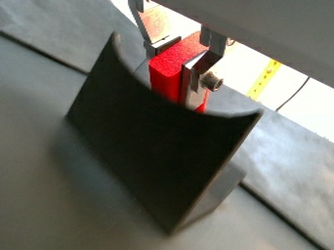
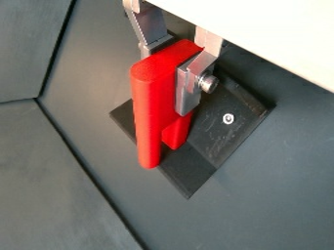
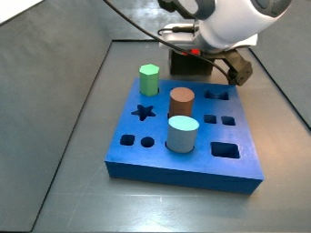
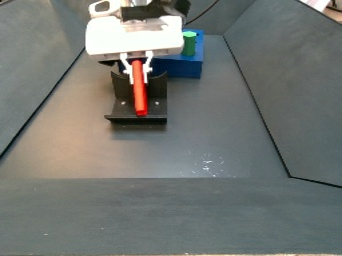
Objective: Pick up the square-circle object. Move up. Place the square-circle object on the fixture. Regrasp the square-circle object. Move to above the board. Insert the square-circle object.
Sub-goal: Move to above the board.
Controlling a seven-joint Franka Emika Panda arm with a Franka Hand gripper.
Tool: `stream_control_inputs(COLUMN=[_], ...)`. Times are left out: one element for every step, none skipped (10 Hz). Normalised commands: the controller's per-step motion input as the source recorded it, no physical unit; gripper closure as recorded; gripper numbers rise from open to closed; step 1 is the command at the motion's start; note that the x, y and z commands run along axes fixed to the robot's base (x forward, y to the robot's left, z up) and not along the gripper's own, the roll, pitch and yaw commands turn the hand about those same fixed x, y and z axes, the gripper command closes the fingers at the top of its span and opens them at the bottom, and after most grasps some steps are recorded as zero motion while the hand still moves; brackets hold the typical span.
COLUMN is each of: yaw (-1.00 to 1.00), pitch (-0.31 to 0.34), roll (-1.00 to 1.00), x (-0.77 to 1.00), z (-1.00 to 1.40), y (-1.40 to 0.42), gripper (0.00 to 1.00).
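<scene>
Fixture [image 4: 138,106] work was where I judged the task stood: the gripper [image 2: 177,61] hung over the dark bracket behind the board [image 3: 188,136], and I kept the square-circle object [image 2: 159,103] upright against it, probably so the bracket could steady the piece for a regrasp. In both wrist views the jaws stood narrow, silver plates pressed on either side of the red piece's upper end. Whether its lower end rested on the base plate, I could not tell.
</scene>
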Motion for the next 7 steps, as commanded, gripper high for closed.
stream_control_inputs(yaw=[0.34,0.32,0.29,0.25,0.2,0.17,0.1], pitch=[0.172,0.129,0.042,-0.029,-0.07,-0.092,-0.126], roll=[0.09,0.06,0.03,0.01,0.0,0.0,-0.01], x=[-0.03,-0.03,-0.02,-0.02,-0.02,-0.02,-0.02], z=[1.0,1.0,1.0,1.0,1.0,1.0,1.0], y=[0.23,0.22,0.2,0.19,0.18,0.17,0.15], gripper=[1.0,1.0,1.0,1.0,1.0,1.0,1.0])
